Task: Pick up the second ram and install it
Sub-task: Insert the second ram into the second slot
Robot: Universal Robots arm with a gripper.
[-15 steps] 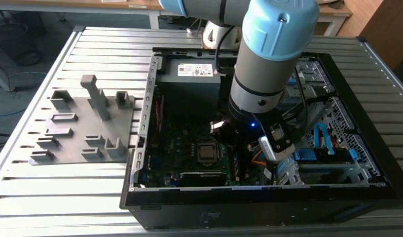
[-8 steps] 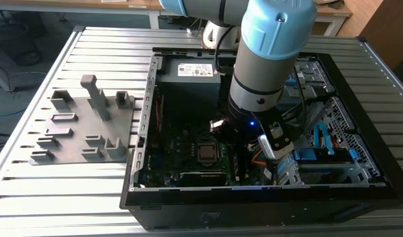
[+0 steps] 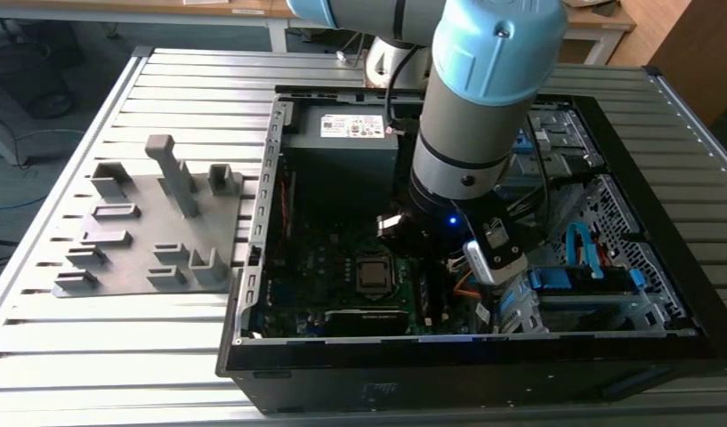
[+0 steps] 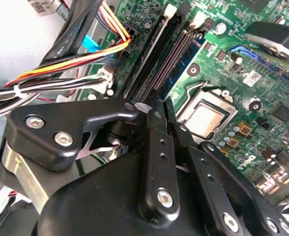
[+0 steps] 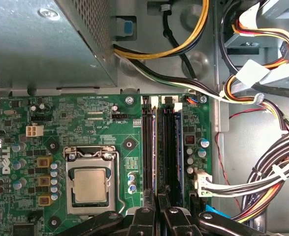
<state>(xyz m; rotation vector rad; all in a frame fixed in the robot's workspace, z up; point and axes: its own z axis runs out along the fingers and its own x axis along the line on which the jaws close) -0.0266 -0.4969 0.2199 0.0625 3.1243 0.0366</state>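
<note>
The black claw (image 5: 159, 216) is down inside the open black computer case (image 3: 648, 342), fingertips drawn together over the green motherboard's (image 5: 95, 118) memory slots, apparently pinching the thin dark memory stick (image 5: 176, 147) seated on edge there. Seating it well needs straight, even downward pressure.

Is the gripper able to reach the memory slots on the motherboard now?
Probably yes: the gripper is in line with the memory slots, and the cables lie beside them, not across them.
</note>
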